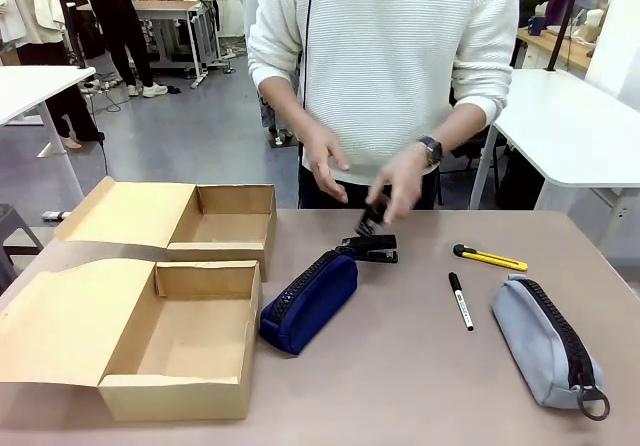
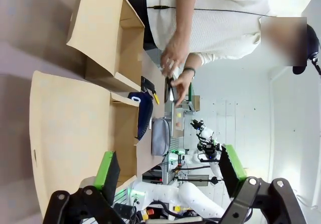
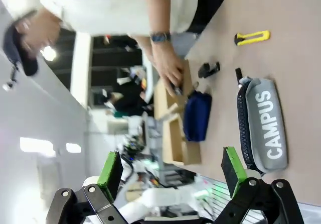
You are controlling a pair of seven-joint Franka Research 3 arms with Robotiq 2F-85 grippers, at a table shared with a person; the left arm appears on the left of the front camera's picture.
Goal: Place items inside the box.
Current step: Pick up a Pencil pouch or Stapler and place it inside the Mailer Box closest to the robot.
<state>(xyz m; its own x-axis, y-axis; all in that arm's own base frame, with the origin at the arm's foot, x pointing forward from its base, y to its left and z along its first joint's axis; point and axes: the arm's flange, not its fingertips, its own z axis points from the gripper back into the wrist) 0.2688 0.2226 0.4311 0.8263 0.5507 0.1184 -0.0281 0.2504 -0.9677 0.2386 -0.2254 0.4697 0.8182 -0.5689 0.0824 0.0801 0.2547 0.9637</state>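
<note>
Near box (image 1: 175, 398): lower left of frame, closest to cam. Lid flap folded out to left, cavity bare; prob so drops go straight in from above.
Far box (image 1: 222, 202): just behind it, same layout, also bare.
Grey pouch (image 1: 545, 341): lower right, flat on table (image 1: 400, 386). Long axis upper-left to lower-right, zip along right edge, pull ring at near end. Well apart from the rest, so room for a grab, I'd say.
Navy pouch (image 1: 308, 302): centre, just beside near box's right corner. Long axis lower-left to upper-right, zip on top. Far end touching stapler or just short of it, can't tell.
Stapler (image 1: 372, 250): centre, flat on table, axis roughly left-right in frame.
Marker (image 1: 460, 300): between the two pouches, axis near-far w/ slight tilt. Cap end too small to tell.
Cutter (image 1: 490, 258): yellow, right of stapler, axis left-right.
Watch hand (image 1: 402, 188): over stapler w/ small black thing in fingers, blurred; maybe a 2nd stapler, not sure. Other hand (image 1: 322, 161) free beside it.
Left gripper (image 2: 169, 169): spread wide, nothing between, high above the boxes.
Right gripper (image 3: 170, 170): same, wide and empty, up over grey pouch end.
Why arms sit high: guess they leave the person room over the items.
Status: nothing in either box yet.
</note>
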